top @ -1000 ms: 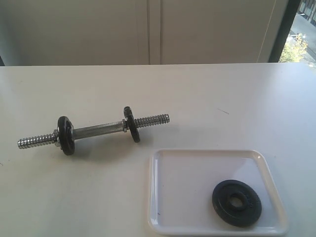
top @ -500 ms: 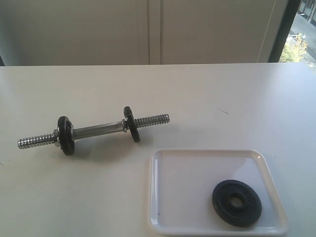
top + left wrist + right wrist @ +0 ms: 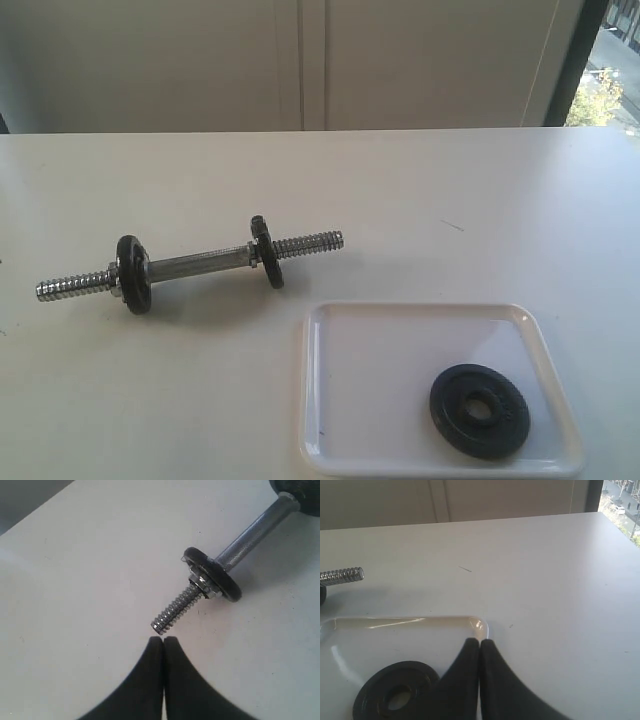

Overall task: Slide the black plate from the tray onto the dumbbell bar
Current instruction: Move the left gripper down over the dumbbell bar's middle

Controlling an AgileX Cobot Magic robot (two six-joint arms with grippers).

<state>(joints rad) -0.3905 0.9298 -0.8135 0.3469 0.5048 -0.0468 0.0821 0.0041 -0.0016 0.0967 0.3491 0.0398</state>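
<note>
While window [image 3: 603,70] glows, tray [image 3: 420,310] rests on table [image 3: 400,190].

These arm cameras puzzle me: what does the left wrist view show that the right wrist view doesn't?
Only the left wrist view: the shut left gripper, the middle of the chrome steel dumbbell bar and a small black disc on it. Only the right wrist view: the shut right gripper, the glossy white plastic tray and the round black cast-iron plate lying in it. Both: the white table and a threaded bar end.
</note>
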